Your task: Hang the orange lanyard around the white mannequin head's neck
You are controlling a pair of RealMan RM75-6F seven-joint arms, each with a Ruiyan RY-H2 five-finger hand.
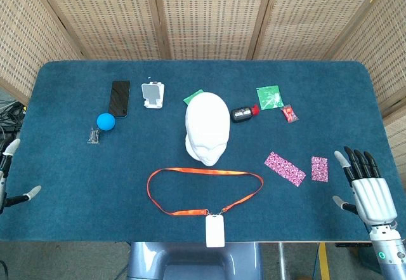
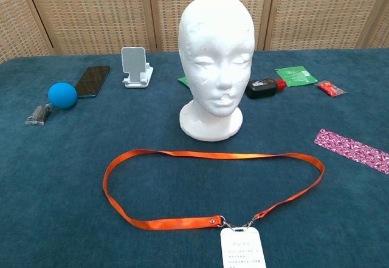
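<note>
Bare surface (image 1: 76,191) is lying open on both sides of the lanyard (image 2: 200,154); behind it the mannequin head (image 2: 216,55) is standing upright, blocking the middle.

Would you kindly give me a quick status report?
Left robot hand and right robot hand open, empty. Orange lanyard flat before mannequin head. Path clear.

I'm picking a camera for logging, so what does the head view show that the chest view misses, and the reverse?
Only the head view shows both hands, left hand and right hand, open at the table edges, plus the small pink patterned square. Only the chest view shows the white foam mannequin head's face and faint print on the white badge card. Both show the orange lanyard loop lying flat before the mannequin head, and the blue ball.
</note>
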